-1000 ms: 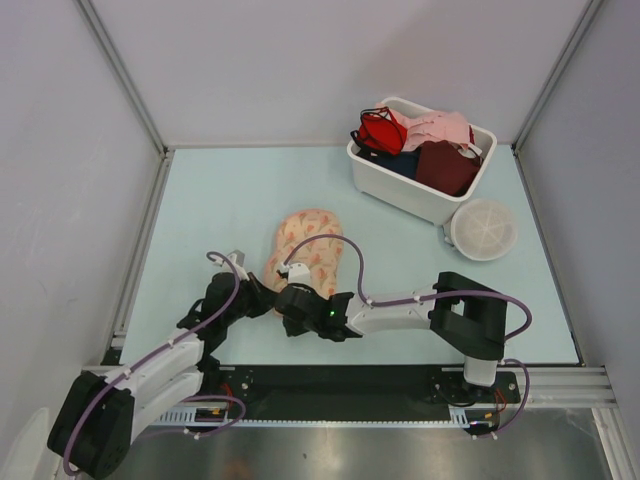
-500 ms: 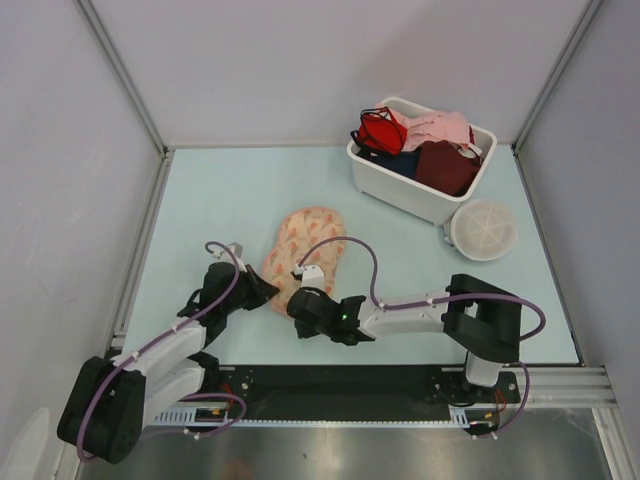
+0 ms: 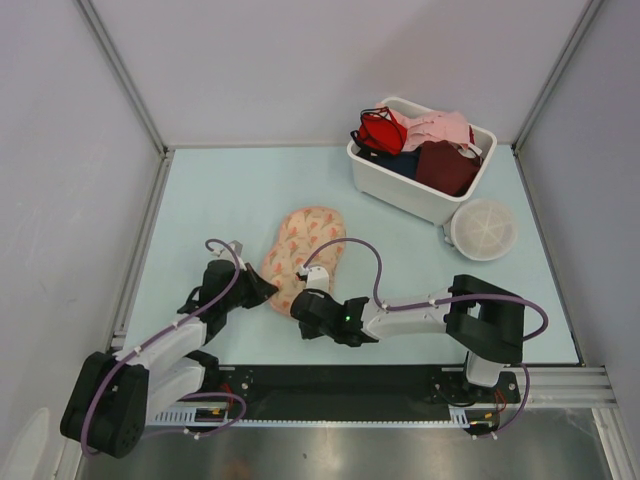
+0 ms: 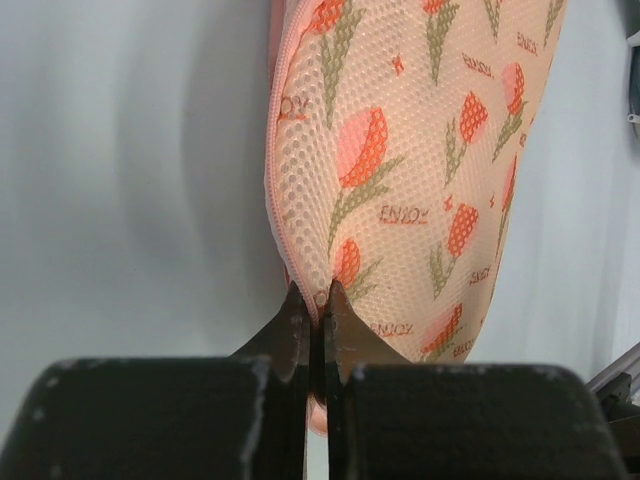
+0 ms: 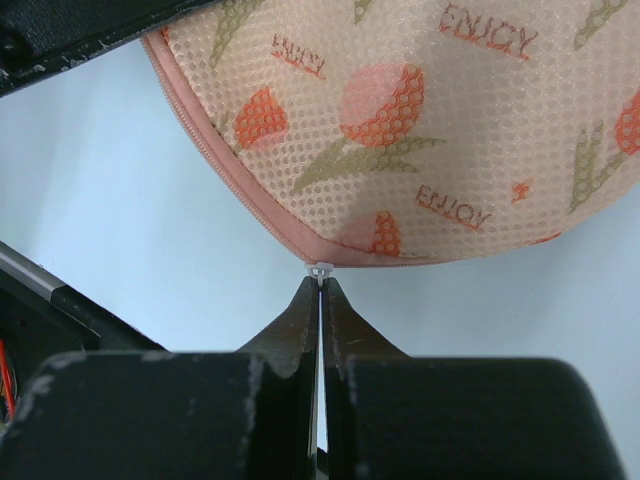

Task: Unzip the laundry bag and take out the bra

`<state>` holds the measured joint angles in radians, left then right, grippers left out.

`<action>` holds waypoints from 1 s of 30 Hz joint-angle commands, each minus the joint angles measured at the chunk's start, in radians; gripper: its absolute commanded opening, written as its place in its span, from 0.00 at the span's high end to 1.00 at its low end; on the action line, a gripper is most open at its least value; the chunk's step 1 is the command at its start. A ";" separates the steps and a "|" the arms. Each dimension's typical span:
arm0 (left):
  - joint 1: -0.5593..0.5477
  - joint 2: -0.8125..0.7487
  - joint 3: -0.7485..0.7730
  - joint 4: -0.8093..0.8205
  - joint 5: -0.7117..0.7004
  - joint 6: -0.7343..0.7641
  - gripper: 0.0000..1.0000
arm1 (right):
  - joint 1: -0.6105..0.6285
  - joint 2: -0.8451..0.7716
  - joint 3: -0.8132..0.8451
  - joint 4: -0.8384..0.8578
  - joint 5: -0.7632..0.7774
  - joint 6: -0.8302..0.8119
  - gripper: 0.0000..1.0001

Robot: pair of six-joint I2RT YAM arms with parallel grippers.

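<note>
Top: shows bag [image 3: 303, 252] flat on worktop [image 3: 220, 200], zipped. Left wrist: finds left claw [image 4: 318, 300] closed tight on bag's seam, anchoring it. Right wrist: finds right claw [image 5: 320, 288] pinched on zip pull [image 5: 320, 270], ready to draw. Shows no bra; likely inside.

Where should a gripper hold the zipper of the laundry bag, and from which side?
Grip the small white zipper pull that sticks out of the pink seam on the near end of the laundry bag. Come in low from the near side, as the right gripper does: the tab points outward and the bag lies flat.
</note>
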<state>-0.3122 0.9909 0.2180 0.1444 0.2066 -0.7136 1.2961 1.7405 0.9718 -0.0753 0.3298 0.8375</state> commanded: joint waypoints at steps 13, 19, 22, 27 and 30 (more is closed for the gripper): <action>0.062 0.011 0.041 0.034 -0.036 0.071 1.00 | -0.001 -0.061 -0.042 -0.049 0.049 0.034 1.00; 0.073 0.011 0.038 0.032 -0.029 0.075 1.00 | -0.027 -0.079 -0.077 -0.052 0.066 0.040 1.00; 0.079 0.012 0.040 0.027 -0.029 0.082 1.00 | -0.049 -0.094 -0.105 -0.052 0.090 0.037 1.00; 0.087 0.008 0.041 0.018 -0.029 0.094 1.00 | -0.087 -0.114 -0.140 -0.050 0.117 0.014 1.00; 0.093 0.008 0.041 0.017 -0.024 0.098 1.00 | -0.115 -0.124 -0.160 -0.046 0.133 -0.003 1.00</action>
<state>-0.2523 0.9997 0.2192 0.1452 0.2493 -0.6720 1.2129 1.6615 0.8452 -0.0750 0.3866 0.8604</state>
